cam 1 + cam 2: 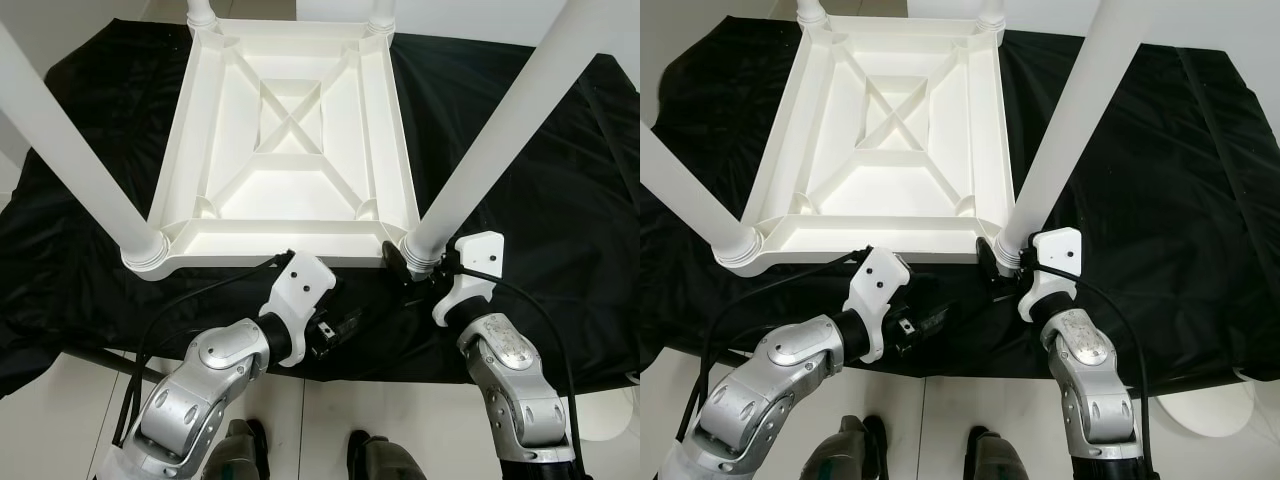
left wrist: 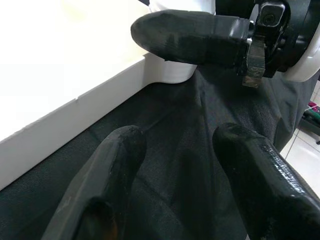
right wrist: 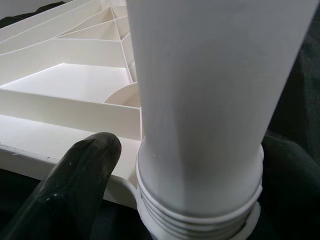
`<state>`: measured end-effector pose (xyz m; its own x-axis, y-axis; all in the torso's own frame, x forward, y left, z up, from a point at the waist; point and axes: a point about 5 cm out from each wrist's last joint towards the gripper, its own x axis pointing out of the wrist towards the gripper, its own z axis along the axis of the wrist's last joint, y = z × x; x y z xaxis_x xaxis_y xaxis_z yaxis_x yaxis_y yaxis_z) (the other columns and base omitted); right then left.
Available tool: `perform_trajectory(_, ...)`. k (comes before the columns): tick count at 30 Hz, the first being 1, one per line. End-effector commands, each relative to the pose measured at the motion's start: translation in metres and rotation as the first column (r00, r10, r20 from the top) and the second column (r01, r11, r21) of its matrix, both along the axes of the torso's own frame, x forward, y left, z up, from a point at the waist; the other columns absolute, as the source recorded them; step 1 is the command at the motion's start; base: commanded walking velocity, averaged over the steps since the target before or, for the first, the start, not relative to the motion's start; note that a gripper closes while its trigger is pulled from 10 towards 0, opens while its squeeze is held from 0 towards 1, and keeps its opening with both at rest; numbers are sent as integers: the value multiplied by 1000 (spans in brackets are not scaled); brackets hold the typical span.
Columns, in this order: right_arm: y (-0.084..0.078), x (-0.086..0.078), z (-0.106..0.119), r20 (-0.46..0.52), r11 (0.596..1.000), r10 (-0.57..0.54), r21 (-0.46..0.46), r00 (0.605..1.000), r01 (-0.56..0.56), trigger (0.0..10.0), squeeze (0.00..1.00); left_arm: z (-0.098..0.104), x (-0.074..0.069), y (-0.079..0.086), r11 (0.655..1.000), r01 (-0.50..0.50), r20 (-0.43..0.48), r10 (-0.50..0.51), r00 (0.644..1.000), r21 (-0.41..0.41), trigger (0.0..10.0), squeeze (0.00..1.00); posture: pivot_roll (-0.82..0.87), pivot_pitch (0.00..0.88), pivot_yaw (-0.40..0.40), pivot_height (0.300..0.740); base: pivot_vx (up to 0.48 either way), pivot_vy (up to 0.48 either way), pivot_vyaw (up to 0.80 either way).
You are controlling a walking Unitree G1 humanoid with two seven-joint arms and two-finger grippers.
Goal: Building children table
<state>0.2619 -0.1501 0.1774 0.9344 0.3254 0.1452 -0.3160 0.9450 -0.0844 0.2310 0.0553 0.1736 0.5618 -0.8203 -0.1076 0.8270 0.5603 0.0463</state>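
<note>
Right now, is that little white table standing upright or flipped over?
Flipped over. The table lies top-down on the black cloth, ribbed underside showing, legs pointing up.

Black cloth (image 1: 560, 180) over white tiles (image 1: 330, 400)

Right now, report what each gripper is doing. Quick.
Left gripper: open, holding nothing, over the black cloth beside the tabletop.
Right gripper: open around the near right table leg, at its base.

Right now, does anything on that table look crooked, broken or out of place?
Nothing stands out. The white table lies upside down on the black cloth, legs standing, with the right claw around the near right leg.
</note>
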Motion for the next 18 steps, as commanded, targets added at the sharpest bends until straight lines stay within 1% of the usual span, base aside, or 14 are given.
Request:
perform_trajectory(1, 1, -3, -10, -54, 1000, 11, 8, 998, -10, 10000, 0, 0, -3, -1, 1000, 4, -10, -4, 1000, 0, 10000, 0, 16, 259, 30, 740, 0, 0, 0)
perform_trajectory(7, 1, 1, -10, -66, 1000, 18, 12, 998, -17, 10000, 0, 1, 2, -1, 1000, -4, -3, 4, 1000, 4, 10000, 0, 15, 234, 21, 740, 0, 0, 0)
perform_trajectory(9, 3, 5, -14, -90, 1000, 19, 25, 996, -17, 10000, 0, -1, 6, 1, 1000, -19, 6, 19, 1000, 12, 10000, 0, 11, 199, 16, 740, 0, 0, 0)
perform_trajectory(11, 4, 6, -14, -100, 999, 22, 31, 995, -19, 10000, 0, -1, 7, 1, 1000, -24, 10, 24, 1000, 14, 10000, 0, 11, 199, 16, 740, 0, 0, 0)
perform_trajectory(12, 5, 8, -14, -104, 999, 26, 32, 994, -23, 10000, 0, -2, 9, 0, 999, -31, 18, 31, 999, 19, 10000, 0, 11, 181, 13, 740, 0, 0, 0)
perform_trajectory(13, 5, 8, -14, -104, 999, 26, 32, 994, -23, 10000, 0, -2, 9, 0, 999, -31, 18, 31, 999, 19, 10000, 0, 11, 181, 13, 740, 0, 0, 0)
perform_trajectory(14, 7, 12, -13, -102, 999, 34, 25, 994, -31, 10000, 0, -1, 14, -1, 999, -43, 38, 42, 998, 26, 10000, 0, 19, 151, 8, 740, 0, 0, 0)
perform_trajectory(16, 7, 15, -11, -98, 999, 36, 19, 994, -34, 10000, 0, 0, 16, -2, 999, -47, 46, 46, 998, 26, 10000, 0, 19, 151, 8, 740, 0, 0, 0)
perform_trajectory(17, 7, 19, -10, -89, 999, 35, 4, 995, -34, 10000, 0, 0, 18, -2, 999, -47, 54, 46, 998, 21, 10000, 0, 23, 124, -1, 740, 0, 0, 0)
perform_trajectory(18, 7, 19, -10, -89, 999, 35, 4, 995, -34, 10000, 0, 0, 18, -2, 999, -47, 54, 46, 998, 21, 10000, 0, 23, 124, -1, 740, 0, 0, 0)
